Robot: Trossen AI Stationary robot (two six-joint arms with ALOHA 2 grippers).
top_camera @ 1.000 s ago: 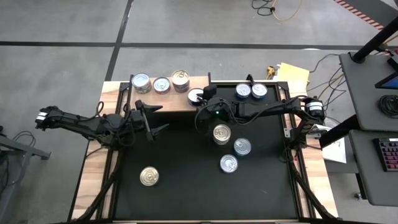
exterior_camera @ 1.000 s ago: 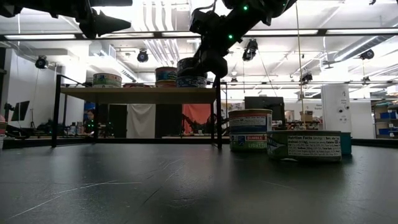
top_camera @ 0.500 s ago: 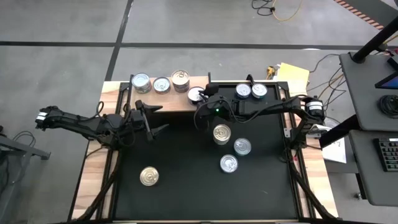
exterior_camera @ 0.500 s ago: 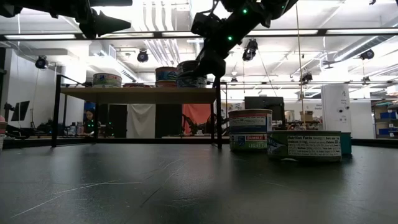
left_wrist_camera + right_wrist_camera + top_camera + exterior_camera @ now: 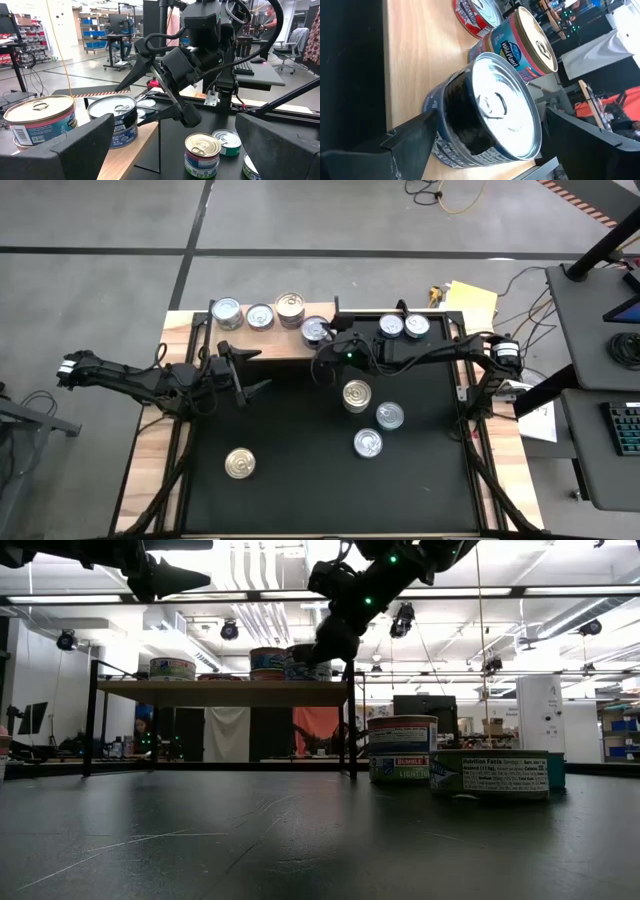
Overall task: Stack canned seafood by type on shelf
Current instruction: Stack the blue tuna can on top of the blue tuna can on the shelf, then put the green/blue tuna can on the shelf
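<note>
Our right pincer (image 5: 322,348) gapes around a silver-topped tin (image 5: 316,330) on the shelf (image 5: 268,343), apparently just set down | left pincer (image 5: 250,375) open, idle over the worktop (image 5: 300,450) | several tins (image 5: 368,443) remain on the worktop | we judge tins rigid, smooth, fairly heavy; grip the side wall.

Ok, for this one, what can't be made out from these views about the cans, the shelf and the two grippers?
- High view: whether the silver-top can still touches the right gripper; the arm overlaps it.
- Low view: how many cans stand on the shelf; they overlap, and the right arm covers some.
- High view: labels of the cans on the black table; only lids show.
- Left wrist view: the left gripper hangs open over the table; the shelf's near end is cut off.
</note>
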